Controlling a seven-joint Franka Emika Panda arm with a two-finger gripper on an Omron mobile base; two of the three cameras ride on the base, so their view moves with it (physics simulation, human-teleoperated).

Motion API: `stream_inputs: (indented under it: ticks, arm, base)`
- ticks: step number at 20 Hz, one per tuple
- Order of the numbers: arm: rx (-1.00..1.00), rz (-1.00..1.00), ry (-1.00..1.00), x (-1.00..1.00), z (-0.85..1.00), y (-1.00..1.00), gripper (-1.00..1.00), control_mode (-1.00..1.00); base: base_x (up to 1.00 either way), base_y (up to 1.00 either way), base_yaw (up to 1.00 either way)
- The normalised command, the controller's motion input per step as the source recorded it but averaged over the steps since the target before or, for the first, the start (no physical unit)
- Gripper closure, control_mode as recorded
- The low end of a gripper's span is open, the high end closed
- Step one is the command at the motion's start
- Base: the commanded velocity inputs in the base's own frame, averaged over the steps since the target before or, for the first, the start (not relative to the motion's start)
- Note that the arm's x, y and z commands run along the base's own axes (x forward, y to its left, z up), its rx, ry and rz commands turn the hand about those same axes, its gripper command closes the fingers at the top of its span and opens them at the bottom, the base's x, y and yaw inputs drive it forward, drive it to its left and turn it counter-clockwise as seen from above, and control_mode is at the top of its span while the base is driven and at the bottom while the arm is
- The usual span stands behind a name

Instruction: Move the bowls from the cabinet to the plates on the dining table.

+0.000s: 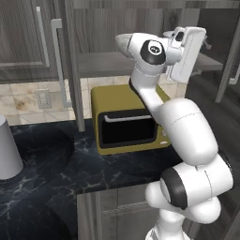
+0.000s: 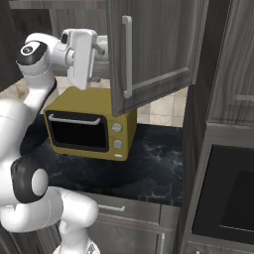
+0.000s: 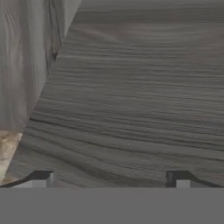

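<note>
Nearest you, the black marble table (image 1: 51, 173) carries a mustard-yellow microwave (image 1: 129, 119) and, at the left edge, a pale grey canister (image 1: 7, 150). Above them your arm is raised toward the cabinet (image 2: 154, 44), whose door hangs open with its long silver handle (image 2: 127, 57) facing you. In the hand view the claw (image 3: 111, 180) is spread wide with nothing between its 2 tips, looking along bare wood-grain shelf (image 3: 131, 109). You appear to be in the reaching step, going in for the first bowl. You cannot see either bowl from here; something small and pale past the hand in the left base view is too unclear to name. Your next move likely calls for finding a bowl deeper or sideways on the shelf, then lining up on its rim.
</note>
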Motion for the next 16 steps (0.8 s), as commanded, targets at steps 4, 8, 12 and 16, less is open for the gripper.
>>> stream_inputs:
  ticks: [4,8,12,16]
  arm:
    - [-0.02,-0.27,-0.04,-0.22,-0.02,-0.23,-1.0,-1.0]
    - [-0.03,-0.19,-0.01,-0.09,-0.06,-0.3,-1.0,-1.0]
    - [0.0,-0.08,0.0,-0.05,-0.04,-0.28,-1.0,-1.0]
    - [0.0,-0.07,0.0,-0.29,-0.05,-0.34,-1.0,-1.0]
  base:
    - [0.0,0.0,0.0]
    - [0.0,0.0,0.0]
    - [0.0,0.0,0.0]
    - [0.0,0.0,0.0]
